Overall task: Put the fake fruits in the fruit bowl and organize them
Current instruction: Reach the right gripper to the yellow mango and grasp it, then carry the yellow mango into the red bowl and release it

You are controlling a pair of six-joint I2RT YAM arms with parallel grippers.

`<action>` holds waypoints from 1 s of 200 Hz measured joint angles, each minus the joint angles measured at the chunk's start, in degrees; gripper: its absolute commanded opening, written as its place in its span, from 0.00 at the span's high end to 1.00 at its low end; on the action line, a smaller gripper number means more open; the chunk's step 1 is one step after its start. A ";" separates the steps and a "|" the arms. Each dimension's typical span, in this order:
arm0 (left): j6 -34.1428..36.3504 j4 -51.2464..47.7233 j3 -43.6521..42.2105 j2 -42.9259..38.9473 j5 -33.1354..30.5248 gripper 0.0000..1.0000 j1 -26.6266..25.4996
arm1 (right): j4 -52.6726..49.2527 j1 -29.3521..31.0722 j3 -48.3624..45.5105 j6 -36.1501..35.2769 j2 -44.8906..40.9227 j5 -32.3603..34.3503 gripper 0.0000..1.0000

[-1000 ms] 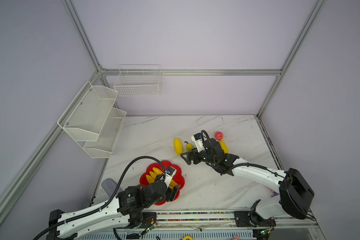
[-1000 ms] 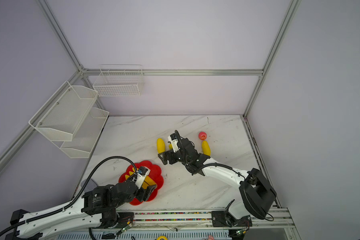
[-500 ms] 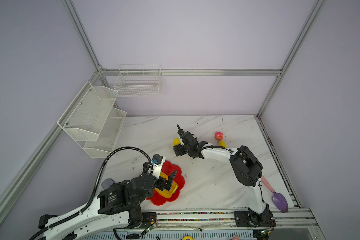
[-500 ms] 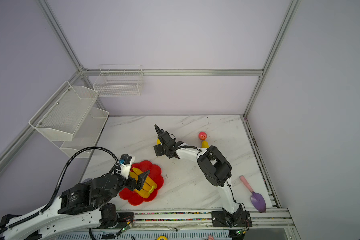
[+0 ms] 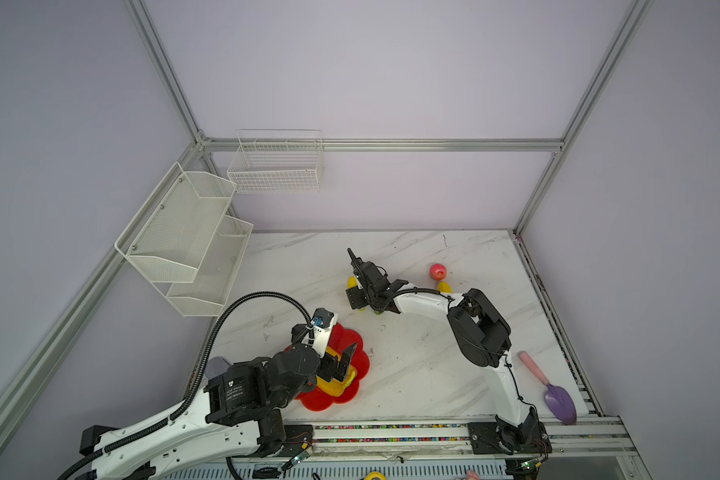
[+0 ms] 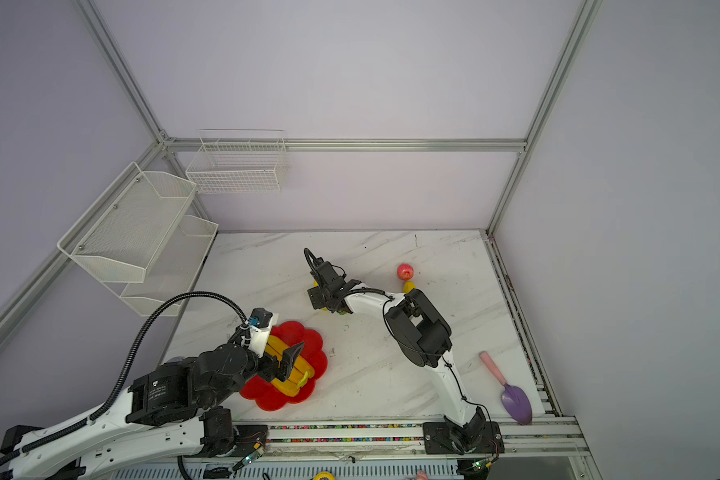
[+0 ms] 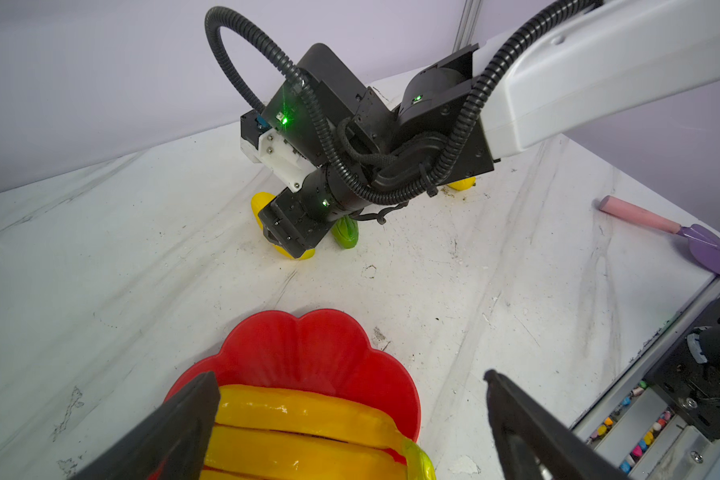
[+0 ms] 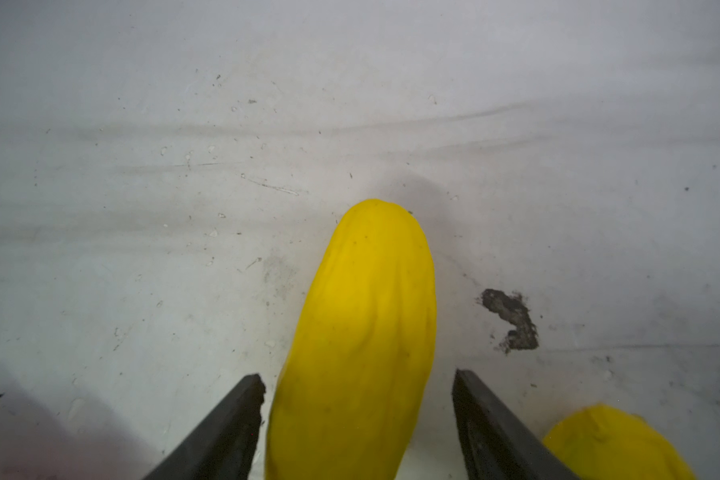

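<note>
The red flower-shaped fruit bowl [image 5: 323, 405] [image 6: 304, 332] [image 7: 308, 349] holds the banana bunch [image 5: 337, 384] [image 6: 292, 374] [image 7: 300, 415]. My left gripper [image 5: 341, 365] [image 6: 285, 361] [image 7: 350, 376] hovers open just above it, gripping nothing. My right gripper [image 5: 356, 297] [image 6: 319, 299] [image 8: 358, 378] is down on the table, astride a yellow mango [image 8: 362, 332] [image 7: 260, 203]. Its jaws are open, with a gap on each side. The green-yellow mango [image 7: 345, 232] [image 8: 612, 440] lies right beside it. Another yellow mango [image 5: 444, 286] and the pink-red apple [image 5: 437, 271] [image 6: 405, 271] lie further right.
A purple scoop with a pink handle [image 5: 558, 399] [image 6: 514, 401] [image 7: 707, 249] lies at the table's front right corner. White wire baskets [image 5: 184, 232] [image 5: 275, 166] hang on the left and back walls. The right arm's elbow [image 5: 479, 328] arches over the table's right half.
My left gripper has risen off the bananas and opened fully. My right arm swung left and dropped onto the yellow mango, and its jaws have narrowed around it.
</note>
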 measured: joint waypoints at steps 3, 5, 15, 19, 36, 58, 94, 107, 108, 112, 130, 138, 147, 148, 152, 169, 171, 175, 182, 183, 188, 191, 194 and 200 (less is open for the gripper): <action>0.00 0.09 0.00 0.00 0.00 0.00 0.04 | 0.00 0.00 0.15 0.00 0.31 -0.11 0.31; 0.00 0.15 0.00 0.00 -0.02 0.00 0.07 | 0.00 -0.02 0.24 -0.02 0.46 -0.13 0.32; 0.00 0.52 0.00 -0.09 -0.13 0.00 0.07 | 0.00 -0.07 0.57 -0.07 1.20 -0.28 0.39; 0.00 0.70 0.00 -0.17 -0.20 0.00 0.09 | 0.02 -0.09 0.61 -0.09 1.46 -0.35 0.44; -0.02 1.05 0.00 -0.76 -0.42 0.00 0.09 | 0.11 -0.17 0.87 -0.48 1.92 -1.14 0.53; -0.20 1.03 0.00 -1.84 -1.20 0.00 0.09 | 0.52 -0.31 0.66 -1.11 1.75 -2.38 0.56; -1.44 0.02 0.00 -3.82 -3.21 0.00 0.15 | 3.23 -0.22 -7.45 -4.13 -4.42 -6.58 0.57; -2.97 -1.99 0.00 -4.24 -4.04 0.00 0.37 | 3.58 0.17 -11.58 -5.86 -9.22 -9.14 0.57; -3.23 -2.32 0.00 -4.31 -4.09 0.00 0.42 | 3.56 0.24 -11.78 -5.97 -9.55 -9.27 0.57; -3.82 -3.13 0.00 -4.37 -4.26 0.00 0.50 | 3.69 0.59 -12.96 -6.47 -11.17 -10.05 0.57; -6.51 -7.72 0.28 -5.07 -4.42 0.00 1.01 | 3.82 3.34 -16.74 -8.94 -18.25 -12.96 0.57; -7.65 -9.27 0.52 -5.51 -4.20 0.00 1.18 | 4.02 5.03 -17.64 -9.73 -20.68 -13.88 0.57; -8.50 -10.36 0.70 -6.36 -3.80 0.00 1.20 | 4.15 6.97 -18.25 -10.29 -22.86 -15.04 0.57; -8.72 -10.47 0.70 -6.54 -3.67 0.00 1.20 | 4.17 7.23 -18.32 -10.32 -23.12 -15.19 0.57; -8.94 -10.62 0.70 -7.02 -3.39 0.00 1.20 | 4.15 8.09 -18.40 -10.47 -23.78 -15.58 0.57; -10.14 -11.10 0.70 -9.27 -2.62 0.00 1.20 | 4.22 10.71 -18.45 -10.64 -24.57 -17.25 0.57; -10.27 -11.08 0.70 -9.42 -2.62 0.00 1.20 | 4.20 10.88 -18.45 -10.64 -24.55 -17.42 0.57; -10.47 -11.13 0.70 -9.81 -2.51 0.00 1.20 | 4.09 11.19 -18.47 -10.64 -24.33 -17.66 0.57; -10.82 -11.19 0.70 -10.14 -2.49 0.00 1.20 | 3.91 11.50 -18.47 -10.62 -23.85 -17.81 0.57; -10.84 -11.19 0.70 -10.14 -2.51 0.00 1.20 | 3.89 11.56 -18.47 -10.62 -23.71 -17.79 0.57; -11.17 -11.30 0.70 -10.16 -2.49 0.00 1.20 | 3.87 11.63 -18.51 -10.60 -23.21 -17.79 0.57; -11.32 -11.34 0.70 -10.14 -2.47 0.00 1.20 | 3.87 11.67 -18.58 -10.60 -22.95 -17.79 0.57; -11.47 -11.43 0.70 -10.08 -2.43 0.00 1.20 | 3.85 11.67 -18.69 -10.58 -22.62 -17.66 0.57; -11.76 -11.54 0.70 -9.92 -2.29 0.00 1.20 | 3.74 11.72 -18.91 -10.47 -22.08 -17.62 0.57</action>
